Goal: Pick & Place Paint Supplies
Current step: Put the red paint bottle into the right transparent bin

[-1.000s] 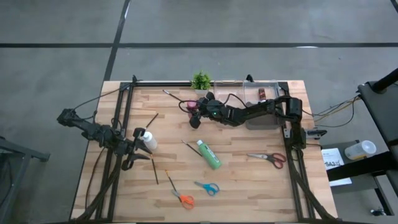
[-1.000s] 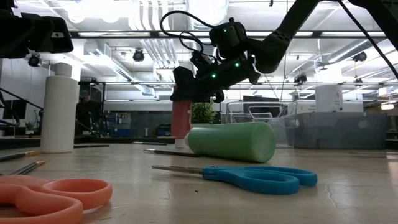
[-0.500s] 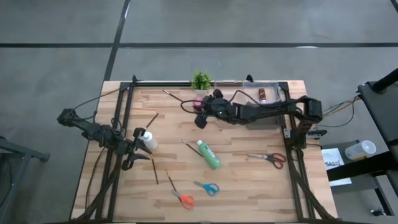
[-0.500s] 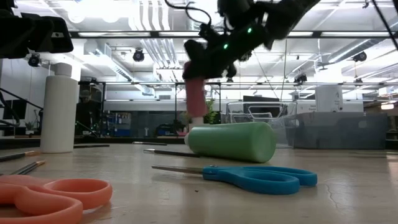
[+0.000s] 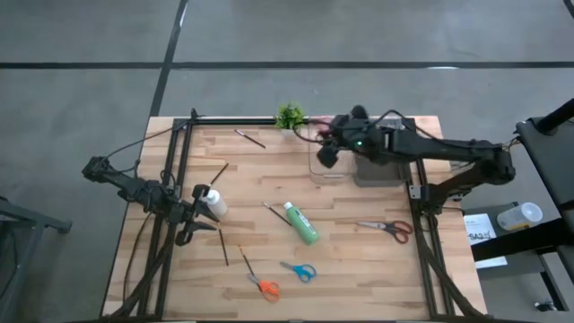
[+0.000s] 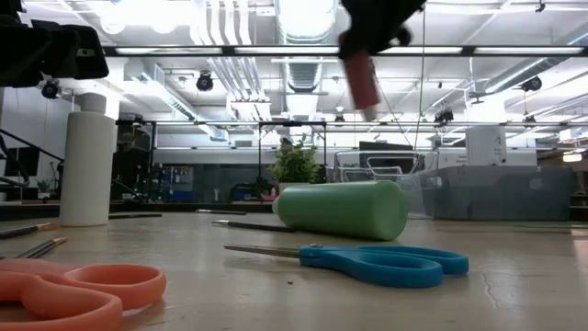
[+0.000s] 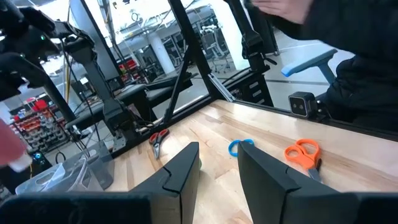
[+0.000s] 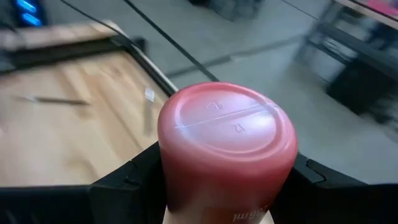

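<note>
A pink-red bottle (image 6: pixel 363 81) hangs high above the table with my right gripper (image 5: pixel 327 148) shut on it, over the far left corner of a clear bin (image 5: pixel 334 172) at the far right. On the table's middle lies a green bottle (image 5: pixel 302 222). At the left a white bottle (image 5: pixel 213 203) stands upright on its base. My left gripper (image 5: pixel 195 215) hovers beside and above the white bottle, open, with nothing between its fingers (image 7: pixel 186 169). Thin dark brushes (image 5: pixel 249 137) lie flat on the boards. My right gripper pinches the pink-red bottle's round body (image 8: pixel 186 186) between its two fingers (image 8: pixel 124 180), one on each side. The flat base (image 8: pixel 227 124) faces the wrist camera. The bottle is lifted clear and hangs tilted below the fingers, its pale end (image 6: pixel 371 110) lowest.
Red scissors (image 5: pixel 387 229), blue scissors (image 5: pixel 299 270) and orange scissors (image 5: pixel 263 286) lie toward the near edge. A small potted plant (image 5: pixel 289 115) stands at the far edge, left of the bin. More brushes (image 5: pixel 223 245) lie near the left arm. A person's dark sleeve (image 7: pixel 354 62) shows beyond the table.
My right gripper has risen steeply and swung toward the table's right and far edges, carrying the pink-red bottle. The bottle, which stood on the table beside the plant, is now lifted clear and tilted over the clear bin's corner. The left arm has kept still.
</note>
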Controlling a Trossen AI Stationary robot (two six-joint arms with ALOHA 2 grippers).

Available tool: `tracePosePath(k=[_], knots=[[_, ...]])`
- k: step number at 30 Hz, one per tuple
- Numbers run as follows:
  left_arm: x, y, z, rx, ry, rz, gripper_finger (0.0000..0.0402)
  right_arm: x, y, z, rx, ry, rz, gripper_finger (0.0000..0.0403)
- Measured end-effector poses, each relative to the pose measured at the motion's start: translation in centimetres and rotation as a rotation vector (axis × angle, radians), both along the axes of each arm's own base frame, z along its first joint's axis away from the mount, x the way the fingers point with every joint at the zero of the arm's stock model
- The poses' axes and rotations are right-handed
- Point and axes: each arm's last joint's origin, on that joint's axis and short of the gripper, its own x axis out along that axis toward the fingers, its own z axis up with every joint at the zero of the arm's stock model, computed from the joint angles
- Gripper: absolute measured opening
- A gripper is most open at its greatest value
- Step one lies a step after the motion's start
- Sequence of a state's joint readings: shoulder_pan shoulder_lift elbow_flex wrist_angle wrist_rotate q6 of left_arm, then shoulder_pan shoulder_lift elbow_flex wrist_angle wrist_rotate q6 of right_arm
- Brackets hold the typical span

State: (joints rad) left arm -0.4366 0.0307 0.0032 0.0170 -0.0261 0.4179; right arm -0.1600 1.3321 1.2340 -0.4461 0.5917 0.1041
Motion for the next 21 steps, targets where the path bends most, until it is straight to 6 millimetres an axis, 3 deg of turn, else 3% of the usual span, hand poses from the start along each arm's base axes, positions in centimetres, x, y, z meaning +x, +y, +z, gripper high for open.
tracePosePath(k=[9, 21], knots=[[0.0, 0.0, 0.0, 0.000, -0.001, 0.000, 0.0118, -4.5, -1.3, 2.0, -0.012, 0.243, -0.192, 0.0198], [0.0, 0.0, 0.0, 0.000, -0.001, 0.000, 0.0118, -7.4, -7.4, -0.1, 0.013, 0.498, -0.396, 0.0198]])
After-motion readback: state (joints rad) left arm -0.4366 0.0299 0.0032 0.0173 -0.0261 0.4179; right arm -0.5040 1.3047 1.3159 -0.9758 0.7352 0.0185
